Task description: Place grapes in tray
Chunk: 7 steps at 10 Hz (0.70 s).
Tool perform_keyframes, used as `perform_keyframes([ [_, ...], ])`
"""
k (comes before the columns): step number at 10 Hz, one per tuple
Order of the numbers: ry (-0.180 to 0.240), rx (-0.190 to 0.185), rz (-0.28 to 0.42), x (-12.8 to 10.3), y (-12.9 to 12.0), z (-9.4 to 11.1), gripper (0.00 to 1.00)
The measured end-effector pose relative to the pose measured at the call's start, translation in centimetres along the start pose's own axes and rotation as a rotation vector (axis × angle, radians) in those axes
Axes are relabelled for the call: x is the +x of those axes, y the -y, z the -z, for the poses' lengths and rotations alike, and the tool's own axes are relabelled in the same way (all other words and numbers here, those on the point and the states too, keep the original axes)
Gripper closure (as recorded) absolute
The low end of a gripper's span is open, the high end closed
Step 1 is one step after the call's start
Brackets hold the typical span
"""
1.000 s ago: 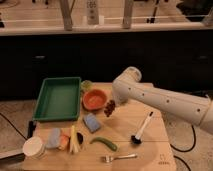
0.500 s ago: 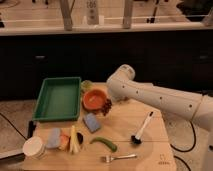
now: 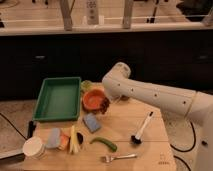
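Your gripper is at the right rim of the orange bowl, jaws closed on the grapes. You have the grapes right of the tray, outside it.
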Motion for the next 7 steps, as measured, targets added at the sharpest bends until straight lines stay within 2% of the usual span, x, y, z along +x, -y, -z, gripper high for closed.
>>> perform_keyframes([
  [7,-0.034,0.007,0.064,-0.7,2.4,0.0,0.98],
])
